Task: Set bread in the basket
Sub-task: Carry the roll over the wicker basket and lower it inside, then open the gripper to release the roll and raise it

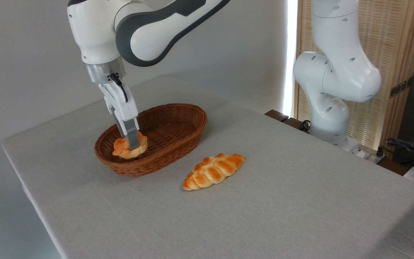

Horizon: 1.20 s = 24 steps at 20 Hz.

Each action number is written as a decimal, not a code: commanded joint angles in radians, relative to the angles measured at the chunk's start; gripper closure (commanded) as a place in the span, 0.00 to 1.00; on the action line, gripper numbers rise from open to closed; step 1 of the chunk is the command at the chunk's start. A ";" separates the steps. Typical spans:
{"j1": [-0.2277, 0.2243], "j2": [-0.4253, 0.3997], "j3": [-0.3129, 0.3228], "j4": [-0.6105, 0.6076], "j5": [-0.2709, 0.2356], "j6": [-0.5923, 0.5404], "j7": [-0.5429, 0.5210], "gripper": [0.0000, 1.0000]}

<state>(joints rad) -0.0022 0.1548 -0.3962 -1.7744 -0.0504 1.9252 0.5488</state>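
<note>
The bread [124, 149], a small knotted orange-golden bun, sits low inside the left end of the basket [178, 118], an oval reddish-brown wicker one. My gripper [130, 144] reaches straight down into the basket, and its grey fingers [132, 136] are opening at the bun's top. The near finger covers the bun's middle. I cannot tell whether the bun rests on the basket floor or hangs just above it.
A longer braided loaf [214, 171] lies on the grey tablecloth just right of and in front of the basket. The arm's white base [331, 108] stands at the table's back right edge, with cables beside it.
</note>
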 commanded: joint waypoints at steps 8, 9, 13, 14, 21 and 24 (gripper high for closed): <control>-0.001 -0.026 0.013 -0.007 0.007 -0.005 0.011 0.00; -0.001 -0.027 0.014 -0.007 0.007 -0.006 0.011 0.00; -0.001 -0.031 0.014 -0.004 0.007 -0.011 0.014 0.00; -0.001 -0.037 0.014 -0.002 0.009 -0.026 0.017 0.00; -0.001 -0.122 0.085 0.006 0.009 -0.100 0.137 0.00; -0.005 -0.176 0.161 0.006 0.007 -0.110 0.226 0.00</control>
<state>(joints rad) -0.0017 0.0574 -0.3234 -1.7656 -0.0470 1.8491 0.6732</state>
